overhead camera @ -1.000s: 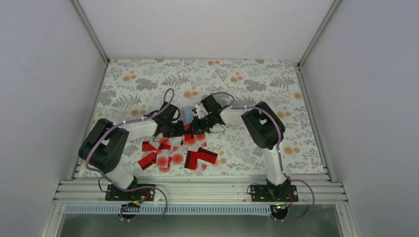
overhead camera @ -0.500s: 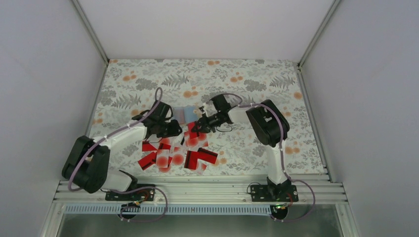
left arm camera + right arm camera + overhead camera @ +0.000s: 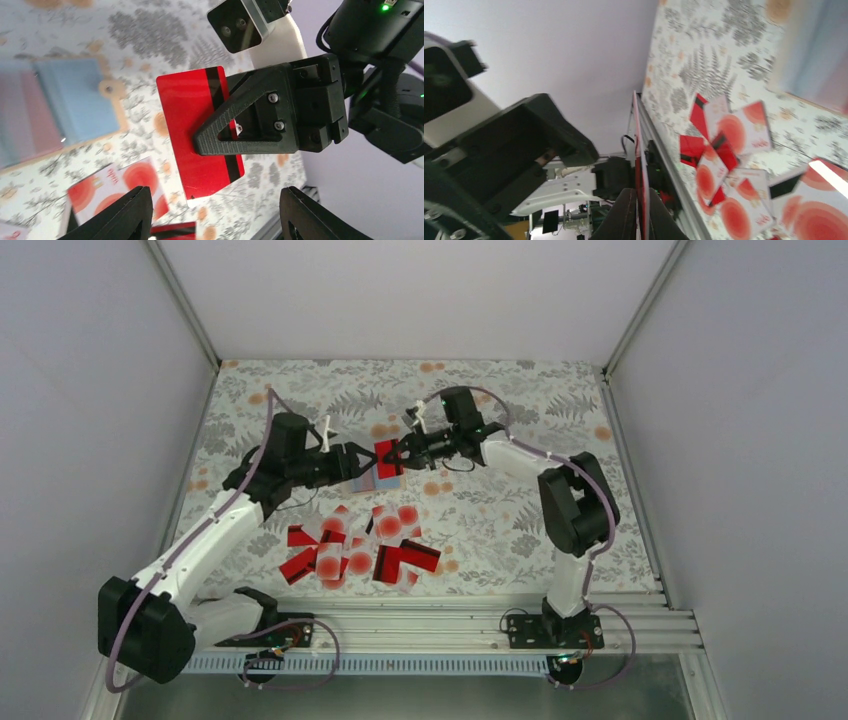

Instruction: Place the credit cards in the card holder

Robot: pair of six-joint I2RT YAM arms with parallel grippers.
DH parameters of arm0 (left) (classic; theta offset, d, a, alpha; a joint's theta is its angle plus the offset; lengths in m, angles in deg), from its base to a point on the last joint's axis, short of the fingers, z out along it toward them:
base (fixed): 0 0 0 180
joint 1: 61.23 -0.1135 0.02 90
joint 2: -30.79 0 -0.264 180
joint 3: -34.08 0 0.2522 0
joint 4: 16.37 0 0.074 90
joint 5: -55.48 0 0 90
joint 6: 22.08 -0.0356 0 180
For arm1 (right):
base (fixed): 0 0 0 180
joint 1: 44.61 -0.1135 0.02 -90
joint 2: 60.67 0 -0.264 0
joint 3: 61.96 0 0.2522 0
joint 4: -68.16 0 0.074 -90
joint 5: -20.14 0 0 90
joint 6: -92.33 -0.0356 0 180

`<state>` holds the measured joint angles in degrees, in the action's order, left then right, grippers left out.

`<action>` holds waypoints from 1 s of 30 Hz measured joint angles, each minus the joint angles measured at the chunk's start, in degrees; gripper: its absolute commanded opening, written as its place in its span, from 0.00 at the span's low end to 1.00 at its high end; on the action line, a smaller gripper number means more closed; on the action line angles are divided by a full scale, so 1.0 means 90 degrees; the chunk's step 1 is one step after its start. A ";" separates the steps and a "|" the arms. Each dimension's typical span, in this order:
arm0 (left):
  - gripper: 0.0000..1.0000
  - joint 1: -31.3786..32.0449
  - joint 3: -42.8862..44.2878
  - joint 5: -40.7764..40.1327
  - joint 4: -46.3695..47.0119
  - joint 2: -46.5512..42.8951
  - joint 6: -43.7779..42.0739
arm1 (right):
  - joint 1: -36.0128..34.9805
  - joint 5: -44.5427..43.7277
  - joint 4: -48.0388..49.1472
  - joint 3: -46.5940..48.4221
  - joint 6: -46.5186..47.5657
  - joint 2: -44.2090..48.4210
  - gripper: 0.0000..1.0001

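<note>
Right pincer (image 3: 212,140) clamps a glossy red, black-striped rectangular card (image 3: 190,110) — left pincer (image 3: 357,464) gapes wide.

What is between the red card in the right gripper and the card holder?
Nothing visible. The right gripper holds the red card in the air above the open card holder, with only air between them. The left gripper, open, faces the card.

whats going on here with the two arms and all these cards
The right gripper holds one red card with a black stripe in the air, near the open card holder. The left gripper faces it with fingers apart, holding nothing. The other credit cards lie in a heap on the table, nearer the arm bases.
</note>
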<state>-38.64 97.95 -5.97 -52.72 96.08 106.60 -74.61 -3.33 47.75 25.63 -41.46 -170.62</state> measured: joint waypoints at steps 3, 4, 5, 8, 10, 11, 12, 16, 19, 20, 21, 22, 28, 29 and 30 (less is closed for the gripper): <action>0.63 -0.0209 0.0053 0.0452 0.0403 -0.0109 0.0316 | 0.0034 0.0095 -0.0024 0.0272 -0.0243 0.0243 0.04; 0.63 -0.0267 0.0053 0.0571 0.0520 -0.0121 0.0408 | 0.0051 0.0126 -0.0032 0.0359 -0.0316 0.0313 0.04; 0.62 -0.0345 0.0046 0.0741 0.0690 -0.0121 0.0529 | 0.0066 0.0143 -0.0032 0.0432 -0.0389 0.0357 0.04; 0.59 -0.0520 -0.0063 0.1209 0.1287 -0.0119 0.0894 | 0.0121 0.0228 -0.0046 0.0692 -0.0607 0.0452 0.04; 0.55 -0.0588 -0.0126 0.1462 0.1617 -0.0102 0.1105 | 0.0141 0.0277 -0.0053 0.0831 -0.0709 0.0469 0.04; 0.54 -0.0605 -0.0131 0.1581 0.1763 -0.0075 0.1180 | 0.0146 0.0294 -0.0068 0.0911 -0.0758 0.0469 0.04; 0.52 -0.0610 -0.0131 0.1683 0.1899 -0.0044 0.1251 | 0.0148 0.0306 -0.0075 0.0957 -0.0797 0.0469 0.04; 0.46 -0.0610 -0.0129 0.2084 0.2399 0.0153 0.1474 | 0.0148 0.0367 -0.0107 0.1137 -0.0947 0.0474 0.04; 0.42 -0.0612 -0.0114 0.2239 0.2550 0.0287 0.1562 | 0.0148 0.0396 -0.0131 0.1207 -0.1027 0.0476 0.04; 0.41 -0.0612 -0.0090 0.2263 0.2582 0.0335 0.1598 | 0.0148 0.0401 -0.0129 0.1214 -0.1073 0.0483 0.04; 0.41 -0.0610 -0.0078 0.2290 0.2633 0.0384 0.1622 | 0.0148 0.0403 -0.0129 0.1214 -0.1103 0.0493 0.04; 0.40 -0.0612 -0.0068 0.2312 0.2676 0.0420 0.1654 | 0.0148 0.0401 -0.0129 0.1214 -0.1134 0.0503 0.04; 0.35 -0.0612 -0.0041 0.2387 0.2905 0.0556 0.1829 | 0.0148 0.0401 -0.0092 0.1256 -0.1302 0.0561 0.04; 0.34 -0.0612 -0.0039 0.2395 0.2941 0.0563 0.1838 | 0.0148 0.0403 -0.0078 0.1275 -0.1331 0.0563 0.04; 0.32 -0.0612 -0.0039 0.2404 0.2980 0.0568 0.1853 | 0.0146 0.0401 -0.0051 0.1292 -0.1362 0.0563 0.04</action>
<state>-44.15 97.60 15.67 -25.90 101.20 123.27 -73.30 0.27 47.29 37.25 -53.72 -165.55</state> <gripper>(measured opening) 0.351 0.040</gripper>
